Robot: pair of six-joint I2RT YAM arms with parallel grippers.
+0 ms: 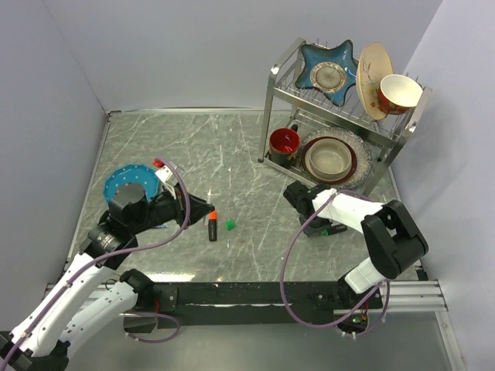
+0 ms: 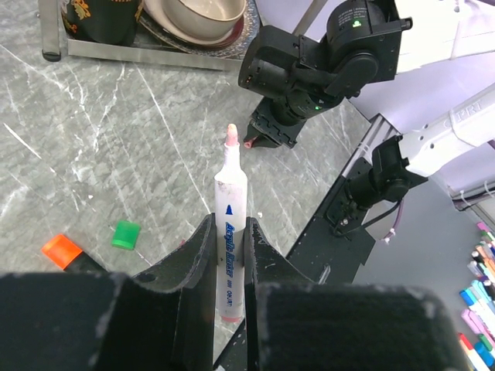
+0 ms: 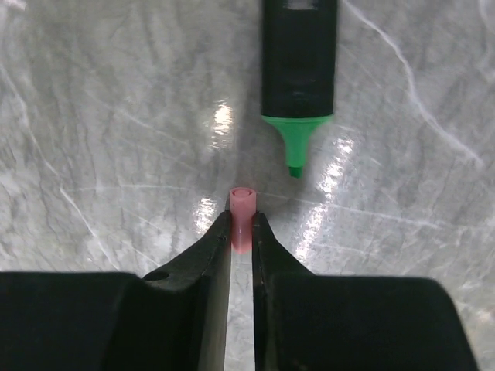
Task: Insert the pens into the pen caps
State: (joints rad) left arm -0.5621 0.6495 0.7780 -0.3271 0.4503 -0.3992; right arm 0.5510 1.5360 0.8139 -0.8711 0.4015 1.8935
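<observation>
My left gripper [image 2: 229,228] is shut on a thin white pen [image 2: 230,193] whose pink tip points up. From above, the left gripper [image 1: 203,209] is at mid-left and the right gripper [image 1: 296,195] is right of centre. The right gripper [image 3: 241,222] is shut on a small reddish-pink cap [image 3: 242,202], open end outward, low over the table. A green-tipped black marker [image 3: 298,69] lies just beyond it. An orange-ended black marker [image 1: 212,228] and a green cap [image 1: 230,225] lie between the arms. A blue pen [image 1: 161,226] peeks out under the left arm.
A steel dish rack [image 1: 272,108] with plates, bowls and a dark red mug [image 1: 283,145] stands at the back right. A blue plate [image 1: 116,179] lies at the left, partly under the left arm. Grey walls close the left, back and right sides.
</observation>
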